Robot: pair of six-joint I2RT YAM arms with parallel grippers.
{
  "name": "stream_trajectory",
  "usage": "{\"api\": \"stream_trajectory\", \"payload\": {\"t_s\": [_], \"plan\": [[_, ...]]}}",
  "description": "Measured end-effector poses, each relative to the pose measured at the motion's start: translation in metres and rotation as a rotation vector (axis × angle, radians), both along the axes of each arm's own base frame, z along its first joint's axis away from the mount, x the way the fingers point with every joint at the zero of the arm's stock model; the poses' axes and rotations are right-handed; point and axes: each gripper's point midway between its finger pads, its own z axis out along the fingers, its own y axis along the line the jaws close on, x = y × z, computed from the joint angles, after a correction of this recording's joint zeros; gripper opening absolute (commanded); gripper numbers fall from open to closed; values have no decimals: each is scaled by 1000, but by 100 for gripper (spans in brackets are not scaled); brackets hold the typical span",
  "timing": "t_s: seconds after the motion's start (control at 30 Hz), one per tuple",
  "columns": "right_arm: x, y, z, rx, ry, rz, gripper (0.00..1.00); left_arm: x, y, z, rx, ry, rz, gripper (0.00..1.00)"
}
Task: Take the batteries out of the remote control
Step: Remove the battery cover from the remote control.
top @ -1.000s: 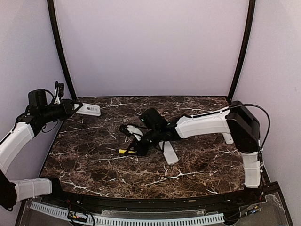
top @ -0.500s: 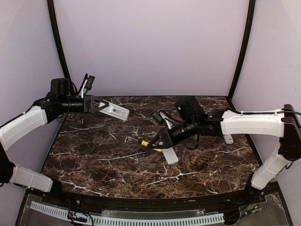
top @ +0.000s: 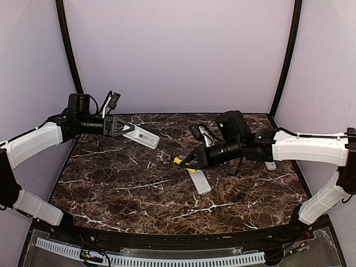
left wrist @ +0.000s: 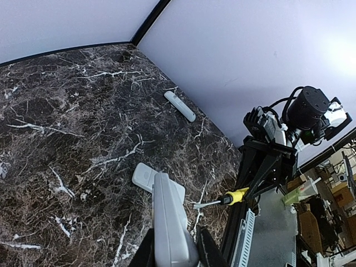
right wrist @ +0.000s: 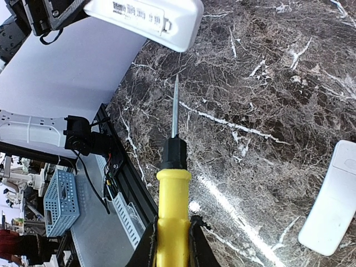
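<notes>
The left arm has just swung inward. No batteries show, so I judge them still inside the remote (top: 143,136), clamped in the left gripper (top: 127,129) above the far-left corner of the worktop (top: 111,183). The right gripper (top: 192,160) grips the screwdriver (top: 179,162), tip aimed there. Unloading hasn't begun.

The only print in view is on a remote (right wrist: 178,19), the one at the top edge of the right wrist view. A white label (right wrist: 139,12) sits on its flat face, a little back from its rounded end. The label carries a small dark block at one end and a few short rows of black characters beside it. They are too small and blurred to make out any letter or number. In the top view this label shows only as a dark smudge on the remote, again unreadable.
</notes>
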Motion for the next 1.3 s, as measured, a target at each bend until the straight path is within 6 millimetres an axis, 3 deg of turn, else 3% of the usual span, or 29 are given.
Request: {"api": "stream_trajectory", "payload": {"t_s": [0.37, 0.7, 1.3], "plan": [[8, 7, 14, 26, -41, -11, 0, -8, -5, -2, 0, 15, -37, 0], [12, 12, 5, 6, -40, -3, 0, -9, -8, -7, -17, 64, -52, 0], [15, 16, 7, 14, -40, -6, 0, -8, -9, -4, -25, 57, -54, 0]]}}
